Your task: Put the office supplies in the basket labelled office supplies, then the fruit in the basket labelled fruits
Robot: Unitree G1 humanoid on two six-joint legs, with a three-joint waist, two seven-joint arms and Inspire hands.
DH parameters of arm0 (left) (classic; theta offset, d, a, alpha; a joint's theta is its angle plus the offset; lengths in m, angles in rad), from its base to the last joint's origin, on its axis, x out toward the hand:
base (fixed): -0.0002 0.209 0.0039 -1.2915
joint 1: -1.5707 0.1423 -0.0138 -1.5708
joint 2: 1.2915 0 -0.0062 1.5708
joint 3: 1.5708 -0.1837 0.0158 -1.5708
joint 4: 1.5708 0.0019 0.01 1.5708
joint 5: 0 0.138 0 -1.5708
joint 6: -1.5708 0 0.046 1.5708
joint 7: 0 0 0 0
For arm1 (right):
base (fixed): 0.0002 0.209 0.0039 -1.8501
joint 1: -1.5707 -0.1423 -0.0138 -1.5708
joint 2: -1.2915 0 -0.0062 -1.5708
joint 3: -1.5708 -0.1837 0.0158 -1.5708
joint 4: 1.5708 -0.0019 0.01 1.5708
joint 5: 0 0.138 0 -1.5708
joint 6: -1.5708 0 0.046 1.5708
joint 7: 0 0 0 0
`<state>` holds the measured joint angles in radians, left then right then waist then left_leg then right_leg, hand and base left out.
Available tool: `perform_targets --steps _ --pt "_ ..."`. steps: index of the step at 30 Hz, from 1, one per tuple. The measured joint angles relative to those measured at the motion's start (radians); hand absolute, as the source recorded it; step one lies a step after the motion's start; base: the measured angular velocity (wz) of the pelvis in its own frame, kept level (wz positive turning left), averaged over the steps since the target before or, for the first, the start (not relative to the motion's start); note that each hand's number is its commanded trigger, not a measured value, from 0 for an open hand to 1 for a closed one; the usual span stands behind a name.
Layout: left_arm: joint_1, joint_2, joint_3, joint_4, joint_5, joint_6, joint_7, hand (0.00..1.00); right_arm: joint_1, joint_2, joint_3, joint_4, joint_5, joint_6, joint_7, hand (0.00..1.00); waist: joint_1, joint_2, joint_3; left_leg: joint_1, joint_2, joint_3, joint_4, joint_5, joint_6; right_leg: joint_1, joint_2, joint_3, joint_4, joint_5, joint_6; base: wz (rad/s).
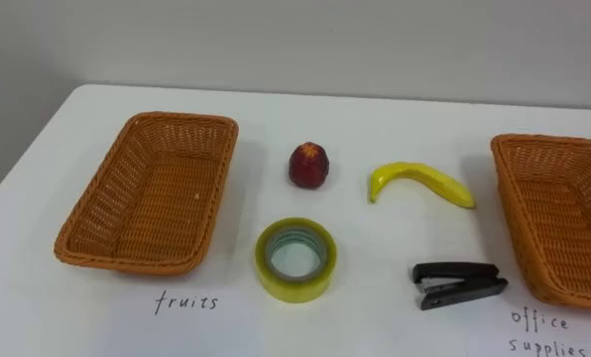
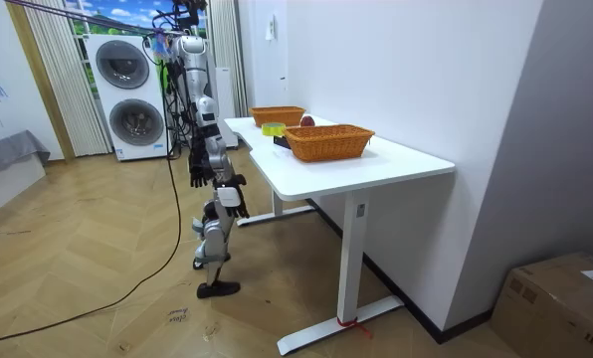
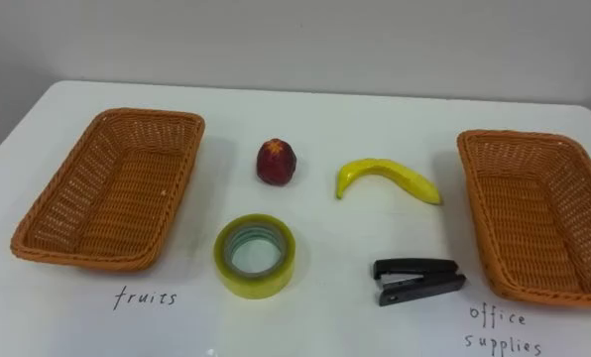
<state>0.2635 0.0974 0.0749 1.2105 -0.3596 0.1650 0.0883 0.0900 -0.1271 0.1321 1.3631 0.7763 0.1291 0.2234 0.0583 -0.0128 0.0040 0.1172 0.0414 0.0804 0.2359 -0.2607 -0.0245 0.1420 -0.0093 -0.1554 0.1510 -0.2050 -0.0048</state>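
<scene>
A white counter (image 1: 375, 119) is faced by the standing robot, and everything is laid out as a start: nothing is sorted yet. Taken from the counter's middle in the eye views, an empty wicker basket (image 1: 127, 260) is set at 9 o'clock and a second empty basket (image 1: 509, 188) at 3 o'clock. A handwritten label (image 1: 186, 301) is written in front of the first and another label (image 1: 543, 332) in front of the second, so each basket's purpose is marked.

The four items are spread between the baskets, well apart from one another, presumably so that each can be grasped alone. The banana (image 1: 421, 181) is laid flat at 2 o'clock, the tape roll (image 1: 295, 285) flat at 7 o'clock, the black stapler (image 1: 459, 283) at 5 o'clock, near the right basket, and the red fruit (image 1: 309, 165) is stood at 12 o'clock.

In the room view the left hand (image 2: 196, 177) and right hand (image 2: 233, 195) are hung below the counter's edge; whether the fingers are apart or together cannot be told, and nothing is seen held.

Two stacked washing machines (image 2: 127, 94) are seen behind the robot and a cardboard box (image 2: 565, 303) on the floor, well clear. No obstacle is seen on any item's way to its basket; only the basket walls must be cleared.
</scene>
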Motion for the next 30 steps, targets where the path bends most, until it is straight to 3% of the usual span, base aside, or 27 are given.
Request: perform_targets --steps 20,28,30 --pt "0.000 0.000 -0.003 -0.001 0.002 -0.003 0.007 0.00 0.015 0.003 -0.010 0.000 0.041 -0.006 -0.009 0.00 -0.004 -0.001 0.0007 -0.002 0.000 0.001 0.000 0.000 0.000 -0.004 0.000 0.007 -0.002 0.000 0.000 0.00" --pt "0.021 0.000 0.034 -0.001 0.000 0.000 -0.014 0.00 0.054 0.018 -0.165 0.001 0.082 0.004 -0.053 0.00 -0.039 -0.007 -0.0010 0.002 0.000 0.002 -0.002 0.000 0.000 -0.002 0.001 0.013 0.000 0.000 0.000 0.00" --pt "0.034 0.003 0.070 -0.001 0.001 0.009 -0.016 0.00 0.089 0.015 -0.247 0.000 0.133 0.012 -0.075 0.00 -0.058 -0.014 -0.0005 0.004 0.000 0.002 -0.006 0.000 0.000 -0.001 0.002 0.017 0.002 0.000 0.000 -0.02"
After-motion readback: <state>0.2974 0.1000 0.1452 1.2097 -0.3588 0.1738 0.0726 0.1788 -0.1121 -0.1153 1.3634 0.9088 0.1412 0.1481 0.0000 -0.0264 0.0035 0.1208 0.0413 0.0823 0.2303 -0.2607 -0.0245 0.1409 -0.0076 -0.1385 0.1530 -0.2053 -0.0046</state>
